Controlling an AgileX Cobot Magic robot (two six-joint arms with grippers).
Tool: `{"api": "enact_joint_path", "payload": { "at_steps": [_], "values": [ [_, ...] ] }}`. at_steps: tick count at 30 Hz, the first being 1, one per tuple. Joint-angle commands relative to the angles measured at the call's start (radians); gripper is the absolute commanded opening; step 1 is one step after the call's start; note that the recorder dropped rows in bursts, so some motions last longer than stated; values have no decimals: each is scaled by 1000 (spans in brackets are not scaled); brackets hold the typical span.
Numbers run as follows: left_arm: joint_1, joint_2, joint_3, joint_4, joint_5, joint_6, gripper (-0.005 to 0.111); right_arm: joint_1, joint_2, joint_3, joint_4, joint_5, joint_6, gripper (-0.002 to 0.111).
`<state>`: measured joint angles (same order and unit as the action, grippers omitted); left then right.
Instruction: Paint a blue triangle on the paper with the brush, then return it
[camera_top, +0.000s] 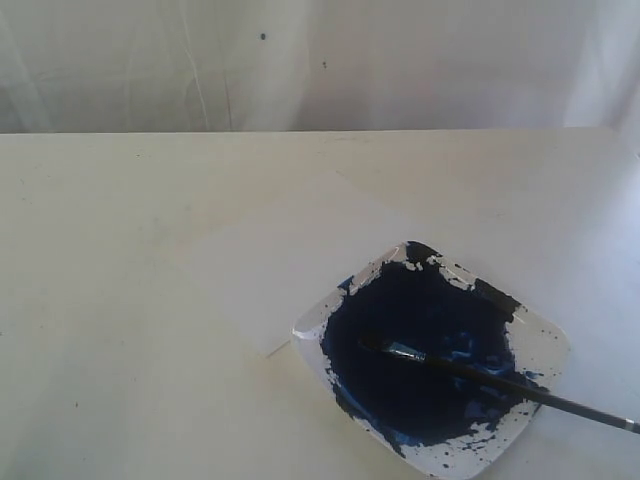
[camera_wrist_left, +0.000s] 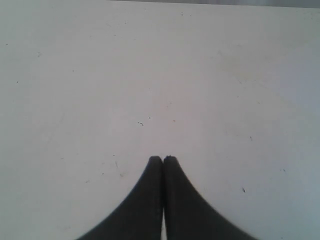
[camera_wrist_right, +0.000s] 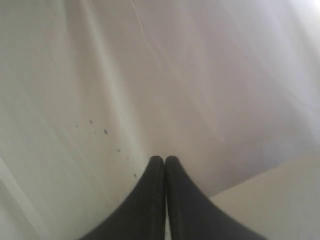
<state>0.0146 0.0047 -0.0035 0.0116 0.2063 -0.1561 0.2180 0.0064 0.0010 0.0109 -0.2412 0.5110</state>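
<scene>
The brush (camera_top: 500, 378) lies across the square paint dish (camera_top: 545, 345) at the front right of the exterior view, its bristles in the dark blue paint pool (camera_top: 420, 345) and its black handle sticking out over the dish's right edge. The white paper (camera_top: 270, 265) lies flat just left of the dish, with no blue triangle showing on it. Neither arm appears in the exterior view. My left gripper (camera_wrist_left: 163, 159) is shut with nothing in it, over bare table. My right gripper (camera_wrist_right: 164, 159) is shut and empty, facing the white curtain.
A white curtain (camera_top: 320, 60) hangs behind the table's far edge (camera_top: 300, 131). The off-white table (camera_top: 100, 300) stretches to the left of the paper. Blue smears cover the dish's rim.
</scene>
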Motion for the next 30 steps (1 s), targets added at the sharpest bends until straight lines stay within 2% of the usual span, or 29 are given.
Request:
{"api": "enact_joint_path", "payload": {
  "at_steps": [1, 4, 6, 8, 10, 15, 17, 20, 25, 30],
  "values": [
    [-4, -5, 4, -2, -5, -1, 0, 1, -6, -1, -3, -82, 180, 0],
    [-3, -5, 4, -2, -4, -1, 0, 1, -6, -21, 99, 55, 253, 0],
    [-3, -5, 4, -2, -4, -1, 0, 1, 9, -75, 103, 189, 249, 0],
    [-3, -5, 4, -2, -4, -1, 0, 1, 125, -166, 82, 344, 249, 0],
    [-3, -5, 4, -2, -4, -1, 0, 3, 333, -244, 94, 439, 249, 0],
    [-6, -5, 4, -2, -4, -1, 0, 3, 673, -296, 391, 467, 251, 0],
    [-8, -5, 4, -2, -4, -1, 0, 3, 745, -296, 418, 532, 251, 0],
    [-8, -5, 4, -2, -4, -1, 0, 3, 827, -296, 553, 570, 253, 0],
    [-8, -5, 4, -2, -4, -1, 0, 3, 915, -296, 576, 617, 253, 0],
    [-8, -5, 4, -2, -4, -1, 0, 3, 949, -293, 581, 546, 253, 0]
  ]
}}
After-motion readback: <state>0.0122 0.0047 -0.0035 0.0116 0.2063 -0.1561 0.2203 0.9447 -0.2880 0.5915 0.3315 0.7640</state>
